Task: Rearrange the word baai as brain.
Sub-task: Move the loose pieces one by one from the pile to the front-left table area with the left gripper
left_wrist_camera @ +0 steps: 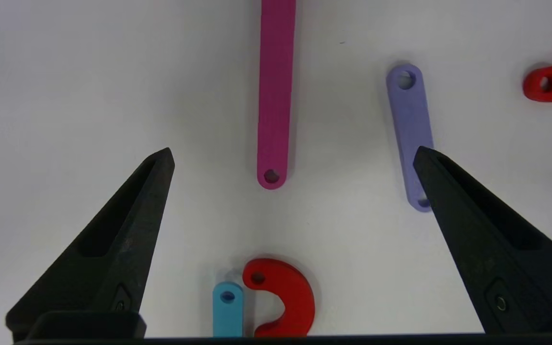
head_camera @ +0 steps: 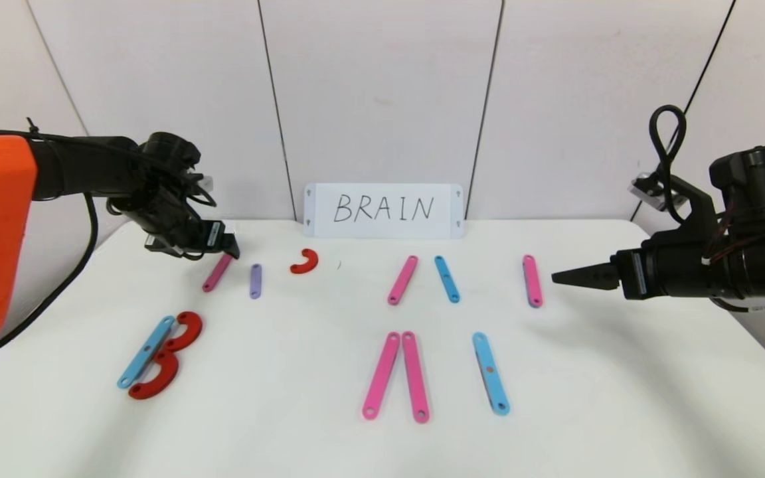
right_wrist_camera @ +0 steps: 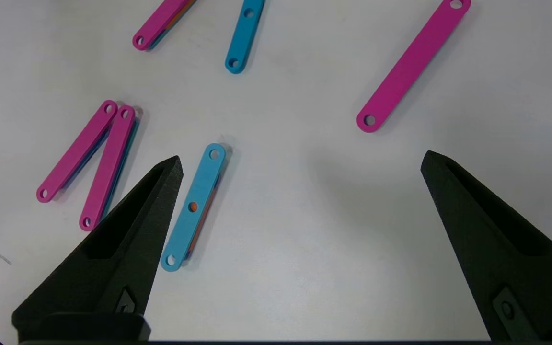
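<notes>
The letter pieces lie spread on the white table [head_camera: 276, 425]. At front left a light-blue strip [head_camera: 147, 351] with two red curves [head_camera: 171, 355] forms a B. Behind it lie a pink strip [head_camera: 217, 273], a short purple strip [head_camera: 255, 281] and a loose red curve [head_camera: 305, 262]. My left gripper [head_camera: 226, 247] hovers open and empty over the pink strip's near end; the purple strip [left_wrist_camera: 410, 129] lies by one finger. Two pink strips [head_camera: 397, 375] form an inverted V at front centre, with a light-blue strip [head_camera: 490, 373] beside them. My right gripper [head_camera: 565, 277] is open and empty, right of a pink strip [head_camera: 532, 281].
A white card [head_camera: 383, 210] with handwritten BRAIN stands against the back wall. A pink strip [head_camera: 402, 279] and a blue strip [head_camera: 447, 279] lie mid-table behind the inverted V. The table's right edge runs close under the right arm.
</notes>
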### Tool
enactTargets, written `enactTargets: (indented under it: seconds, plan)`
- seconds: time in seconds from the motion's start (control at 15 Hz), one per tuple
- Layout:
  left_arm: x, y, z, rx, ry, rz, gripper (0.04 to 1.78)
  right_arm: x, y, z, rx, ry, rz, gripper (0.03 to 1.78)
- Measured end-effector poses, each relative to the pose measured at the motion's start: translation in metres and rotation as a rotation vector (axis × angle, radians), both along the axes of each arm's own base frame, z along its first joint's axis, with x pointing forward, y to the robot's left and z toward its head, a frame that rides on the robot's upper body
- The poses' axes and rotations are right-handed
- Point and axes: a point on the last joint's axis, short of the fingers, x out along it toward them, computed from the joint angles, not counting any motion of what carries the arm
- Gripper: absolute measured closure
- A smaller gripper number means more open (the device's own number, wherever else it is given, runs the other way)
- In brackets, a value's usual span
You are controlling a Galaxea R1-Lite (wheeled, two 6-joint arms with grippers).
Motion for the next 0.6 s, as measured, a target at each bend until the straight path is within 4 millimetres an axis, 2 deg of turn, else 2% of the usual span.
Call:
enactTargets:
  seconds: [0.27, 0.6]
  plan:
    - [0.020, 0.006, -0.029, -0.010, 0.003, 0.025, 0.07, 0.000, 0.000, -0.001, -0.002, 0.001, 0.000, 0.07]
    - [0.026, 0.010, -0.039, -0.018, -0.001, 0.032, 0.07, -0.001, 0.000, -0.002, -0.004, 0.006, -0.001, 0.07]
